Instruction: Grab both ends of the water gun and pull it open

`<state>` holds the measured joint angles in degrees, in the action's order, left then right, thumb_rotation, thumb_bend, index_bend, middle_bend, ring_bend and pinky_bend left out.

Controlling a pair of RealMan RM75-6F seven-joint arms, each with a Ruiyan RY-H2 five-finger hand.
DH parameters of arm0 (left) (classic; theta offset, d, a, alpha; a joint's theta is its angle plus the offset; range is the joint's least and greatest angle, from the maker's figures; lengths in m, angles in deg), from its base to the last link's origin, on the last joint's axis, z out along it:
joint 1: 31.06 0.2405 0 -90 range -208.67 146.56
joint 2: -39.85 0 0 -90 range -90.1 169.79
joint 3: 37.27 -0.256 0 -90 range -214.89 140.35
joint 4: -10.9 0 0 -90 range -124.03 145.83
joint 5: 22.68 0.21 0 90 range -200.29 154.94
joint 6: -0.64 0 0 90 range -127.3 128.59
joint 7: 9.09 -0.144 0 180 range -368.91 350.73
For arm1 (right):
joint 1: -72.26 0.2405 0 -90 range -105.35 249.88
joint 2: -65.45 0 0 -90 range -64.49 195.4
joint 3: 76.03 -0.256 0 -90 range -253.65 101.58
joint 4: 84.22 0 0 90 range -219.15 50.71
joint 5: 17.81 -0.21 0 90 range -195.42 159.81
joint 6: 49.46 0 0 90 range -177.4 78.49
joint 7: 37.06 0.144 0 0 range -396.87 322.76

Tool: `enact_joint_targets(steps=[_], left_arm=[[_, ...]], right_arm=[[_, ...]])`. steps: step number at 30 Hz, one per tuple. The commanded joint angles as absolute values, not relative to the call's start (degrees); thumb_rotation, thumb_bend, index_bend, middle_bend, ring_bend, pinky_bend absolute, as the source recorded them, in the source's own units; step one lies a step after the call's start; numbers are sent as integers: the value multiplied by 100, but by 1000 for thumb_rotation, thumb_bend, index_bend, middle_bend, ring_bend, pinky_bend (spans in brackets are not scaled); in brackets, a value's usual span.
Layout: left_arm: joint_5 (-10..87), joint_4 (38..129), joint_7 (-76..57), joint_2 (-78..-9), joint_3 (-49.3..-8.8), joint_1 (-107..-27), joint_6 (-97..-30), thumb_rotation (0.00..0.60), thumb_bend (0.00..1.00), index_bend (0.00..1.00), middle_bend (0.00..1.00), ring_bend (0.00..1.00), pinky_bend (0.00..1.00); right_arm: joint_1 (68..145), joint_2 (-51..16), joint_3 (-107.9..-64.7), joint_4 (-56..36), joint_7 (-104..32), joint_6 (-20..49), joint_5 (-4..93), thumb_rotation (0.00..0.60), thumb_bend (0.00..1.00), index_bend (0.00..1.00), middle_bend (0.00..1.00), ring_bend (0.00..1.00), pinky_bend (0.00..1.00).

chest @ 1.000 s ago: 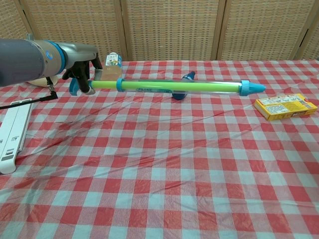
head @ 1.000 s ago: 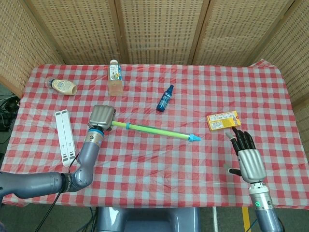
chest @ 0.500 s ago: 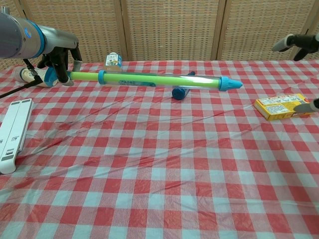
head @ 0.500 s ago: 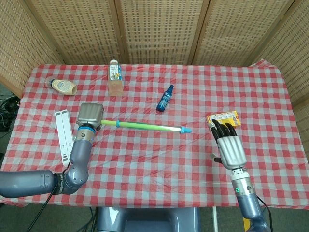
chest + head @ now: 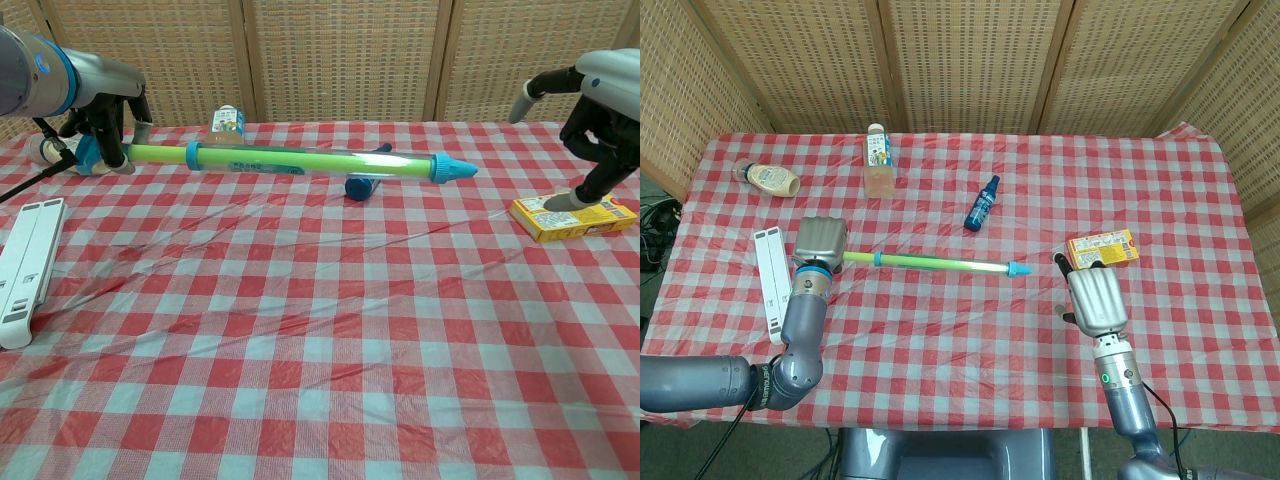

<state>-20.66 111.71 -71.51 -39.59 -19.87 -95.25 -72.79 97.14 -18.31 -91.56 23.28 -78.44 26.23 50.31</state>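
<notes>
Left hand (image 5: 819, 241) grips the handle end of the water gun (image 5: 930, 263), holding it level above the checked table (image 5: 970, 330); the gun's blue tip (image 5: 455, 167) points right. Versus half a second ago, the gun has shifted slightly left. Right hand (image 5: 1095, 298) has moved left and in, now near the yellow box (image 5: 1103, 248), a short gap from the tip, holding nothing; fingers look partly curled, hard to tell from above. White stand (image 5: 771, 282) lies left, small blue bottle (image 5: 982, 204) beyond the gun, drink bottle (image 5: 878, 160) at the back, a little left of centre.
</notes>
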Motion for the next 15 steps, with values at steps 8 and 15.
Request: enact_joint_targets(steps=[8, 15], left_arm=[[-2025, 11297, -7093, -4002, -2020, -9522, -7325, 600, 574, 829, 915, 835, 719], [-2022, 11277, -7036, -4031, -2038, -9505, -7310, 600, 574, 829, 915, 835, 719]], right_arm=[[9918, -2095, -9130, 2273, -7946, 2640, 4693, 600, 224, 385, 1000, 1000, 634], [10058, -2287, -9118, 2196, -7997, 2689, 4618, 600, 244, 389, 1000, 1000, 636]])
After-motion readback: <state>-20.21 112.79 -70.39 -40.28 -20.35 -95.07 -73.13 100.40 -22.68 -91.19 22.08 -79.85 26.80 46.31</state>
